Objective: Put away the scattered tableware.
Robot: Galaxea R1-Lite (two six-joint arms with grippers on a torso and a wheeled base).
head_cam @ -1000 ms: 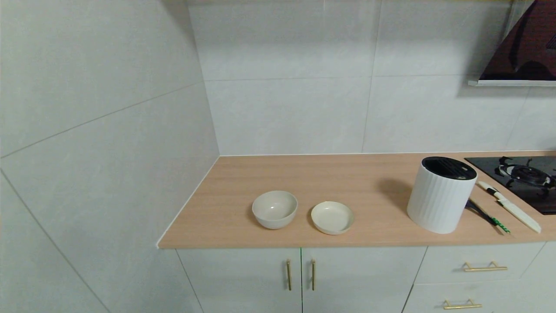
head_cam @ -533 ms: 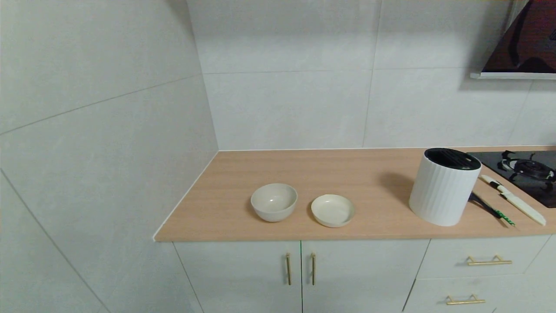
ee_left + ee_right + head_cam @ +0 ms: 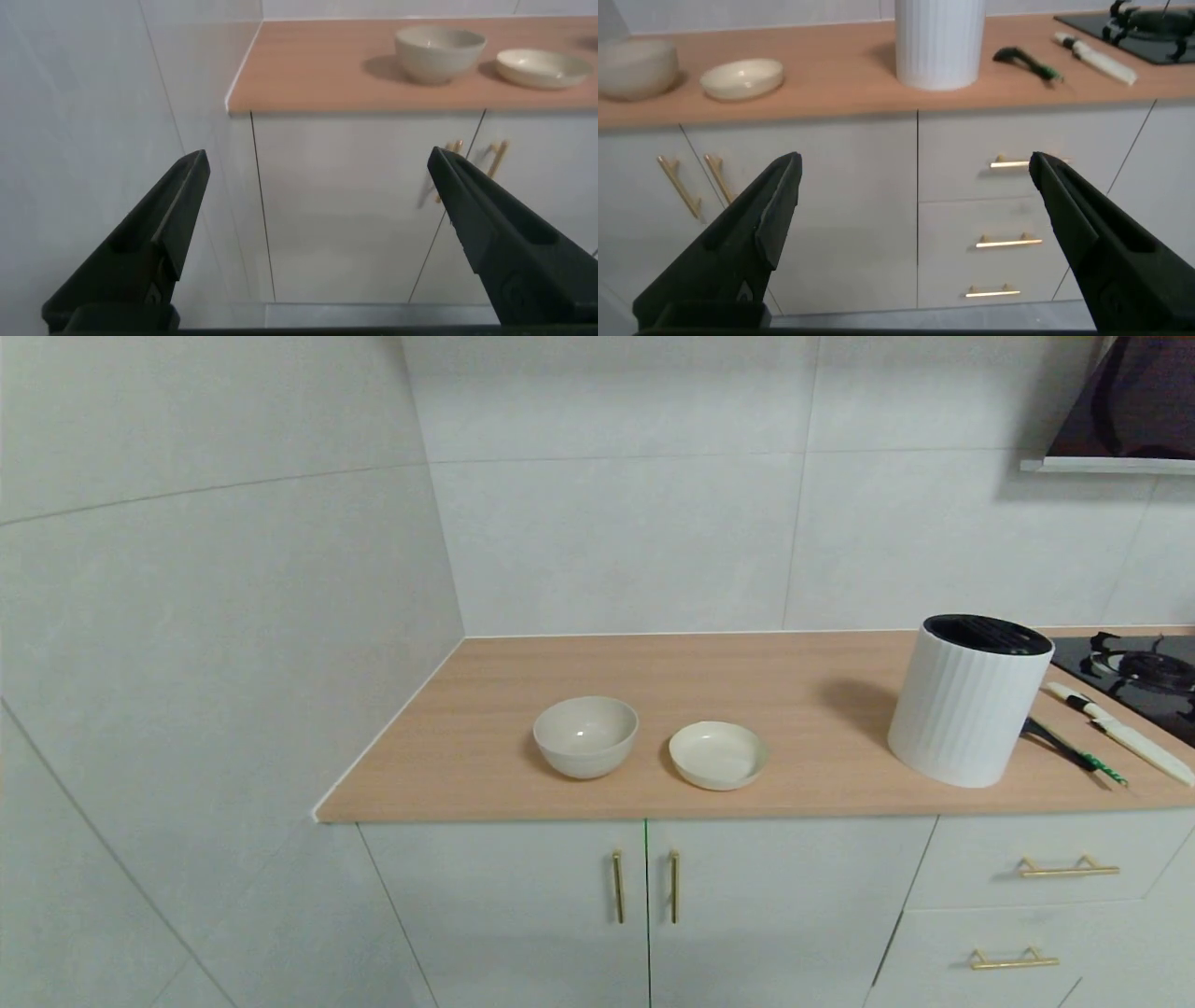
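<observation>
A deep cream bowl (image 3: 585,735) and a shallow cream dish (image 3: 717,754) sit side by side near the front of the wooden counter (image 3: 747,681). They show again as the bowl (image 3: 439,53) and dish (image 3: 544,66), and as the bowl (image 3: 635,67) and dish (image 3: 742,78). A white ribbed holder (image 3: 968,711) with a black slotted top stands to the right, the holder (image 3: 939,42) too. Beside it lie a black green-tipped utensil (image 3: 1074,752) and a white knife (image 3: 1118,733). My left gripper (image 3: 318,173) and right gripper (image 3: 915,177) hang open below counter height, facing the cabinets, holding nothing.
A tiled wall closes the counter's left end. A black gas hob (image 3: 1139,672) lies at the far right under a range hood (image 3: 1120,411). Below the counter are cabinet doors with gold handles (image 3: 644,887) and drawers (image 3: 1064,868).
The head camera has shifted, so the whole scene sits higher and slightly closer. The bowls, holder and utensils keep their places on the counter.
</observation>
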